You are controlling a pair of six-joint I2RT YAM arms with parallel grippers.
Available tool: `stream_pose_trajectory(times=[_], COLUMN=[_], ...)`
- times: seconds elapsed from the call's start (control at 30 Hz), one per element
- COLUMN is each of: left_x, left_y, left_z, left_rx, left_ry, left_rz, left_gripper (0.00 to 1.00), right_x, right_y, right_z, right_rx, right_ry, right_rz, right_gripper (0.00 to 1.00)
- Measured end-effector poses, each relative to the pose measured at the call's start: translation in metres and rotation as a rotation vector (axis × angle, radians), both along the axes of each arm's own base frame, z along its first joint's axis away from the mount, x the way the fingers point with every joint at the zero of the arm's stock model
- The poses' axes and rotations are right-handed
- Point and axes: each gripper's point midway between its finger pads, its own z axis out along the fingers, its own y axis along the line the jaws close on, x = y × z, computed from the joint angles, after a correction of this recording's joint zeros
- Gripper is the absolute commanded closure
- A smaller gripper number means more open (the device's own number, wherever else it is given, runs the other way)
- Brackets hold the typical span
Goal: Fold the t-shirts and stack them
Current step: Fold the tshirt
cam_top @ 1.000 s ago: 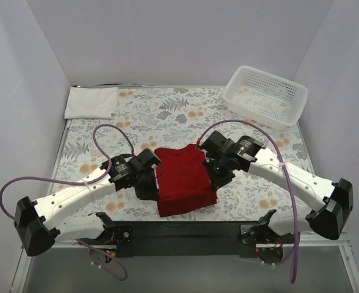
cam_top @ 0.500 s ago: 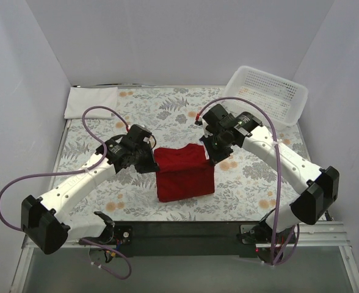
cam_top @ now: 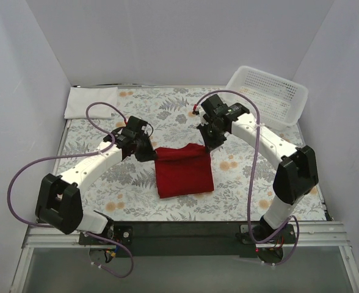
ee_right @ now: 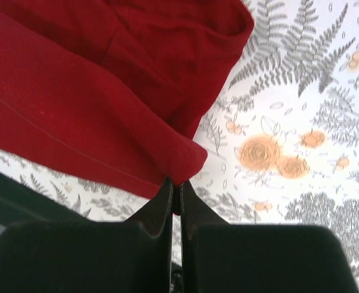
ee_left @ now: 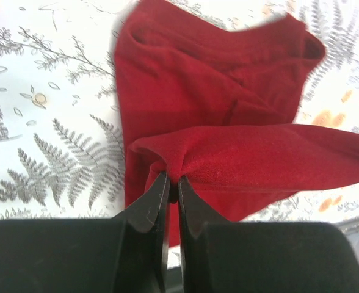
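From above: the red shirt (cam_top: 184,172) lies near the middle of the floral table (cam_top: 167,110), toward the near side, with an arm reaching in from each flank. The left gripper (cam_top: 148,152) is on the shirt's far left corner and the right gripper (cam_top: 209,143) is on its far right corner, so a lifted edge runs between the two. The white shirt (cam_top: 91,101) sits folded flat in the far left corner, well apart from all this. The basket (cam_top: 265,94) is over at the far right corner.

On to the left wrist: the left gripper (ee_left: 172,180) has its fingers pinched almost together, with only a sliver between them and a bunched fold of the red shirt (ee_left: 216,104) caught at the tips. From that pinch a band of cloth stretches off to the right, lifted above the rest of the shirt, which lies rumpled on the table (ee_left: 45,122).

Now the right wrist: it's the same story. The right gripper (ee_right: 173,183) is squeezed tight on a rounded corner of the red shirt (ee_right: 76,116). The held layer runs away to the left, with more red cloth lying under it, and the flowered table (ee_right: 301,122) shows bare to the right.
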Motion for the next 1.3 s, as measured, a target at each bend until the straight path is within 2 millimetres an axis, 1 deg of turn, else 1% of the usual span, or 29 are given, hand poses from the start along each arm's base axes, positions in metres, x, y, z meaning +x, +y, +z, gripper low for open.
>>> stream_pose_trajectory(times=[0.2,0.37,0.4,0.47,0.5,0.57,0.63,0.67,0.73,0.77,0.8,0.87,0.97,1.03,1.07,1.1,1.13,1.23,1.3], left_x=[0.016,0.026,0.029,0.033,0.035,0.039,0.043,0.045,0.049,0.051,0.053,0.054,0.050,0.044,0.040,0.036,0.031,0.021,0.022], left_y=[0.005,0.011,0.012,0.013,0.013,0.013,0.015,0.016,0.019,0.021,0.022,0.025,0.025,0.019,0.016,0.014,0.011,0.001,-0.004], left_z=[-0.038,-0.061,-0.065,-0.073,-0.077,-0.081,-0.081,-0.080,-0.075,-0.071,-0.064,-0.043,-0.005,0.016,0.020,0.019,0.015,-0.012,-0.028], left_rx=[0.039,0.081,0.087,0.098,0.103,0.109,0.115,0.121,0.130,0.132,0.131,0.114,0.065,0.012,-0.013,-0.031,-0.049,-0.084,-0.099], left_ry=[0.047,0.050,0.050,0.050,0.050,0.046,0.032,0.020,-0.008,-0.023,-0.046,-0.117,-0.244,-0.322,-0.350,-0.360,-0.359,-0.319,-0.296], left_rz=[0.026,0.056,0.063,0.073,0.077,0.081,0.084,0.089,0.098,0.105,0.111,0.121,0.115,0.095,0.082,0.071,0.055,0.011,-0.002], left_gripper=[1.00,1.00,1.00,1.00,0.96,0.79,0.64,0.49,0.38,0.35,0.34,0.35,0.38,0.45,0.49,0.59,0.63,0.69,0.70], right_x=[0.031,0.047,0.050,0.056,0.058,0.061,0.065,0.068,0.070,0.070,0.068,0.067,0.065,0.060,0.056,0.051,0.046,0.030,0.025], right_y=[0.007,0.011,0.012,0.014,0.014,0.014,0.012,0.011,0.005,0.002,-0.002,-0.008,-0.007,0.000,0.002,0.006,0.011,0.031,0.044], right_z=[-0.035,-0.063,-0.068,-0.076,-0.080,-0.085,-0.087,-0.087,-0.084,-0.081,-0.075,-0.058,-0.028,-0.015,-0.012,-0.012,-0.014,-0.027,-0.035], right_rx=[0.003,0.001,0.001,0.006,0.009,0.010,0.004,0.005,0.000,-0.001,0.002,0.033,0.150,0.251,0.301,0.348,0.396,0.520,0.587], right_ry=[0.001,0.003,0.002,-0.005,-0.009,-0.016,-0.029,-0.044,-0.073,-0.092,-0.108,-0.157,-0.221,-0.240,-0.244,-0.236,-0.224,-0.155,-0.109], right_rz=[-0.007,-0.016,-0.018,-0.025,-0.029,-0.042,-0.063,-0.077,-0.111,-0.125,-0.137,-0.158,-0.159,-0.137,-0.123,-0.109,-0.090,-0.025,0.013], right_gripper=[0.99,0.99,0.93,0.87,0.79,0.75,0.71,0.69,0.65,0.64,0.61,0.61,0.60,0.59,0.58,0.58,0.58,0.59,0.58])
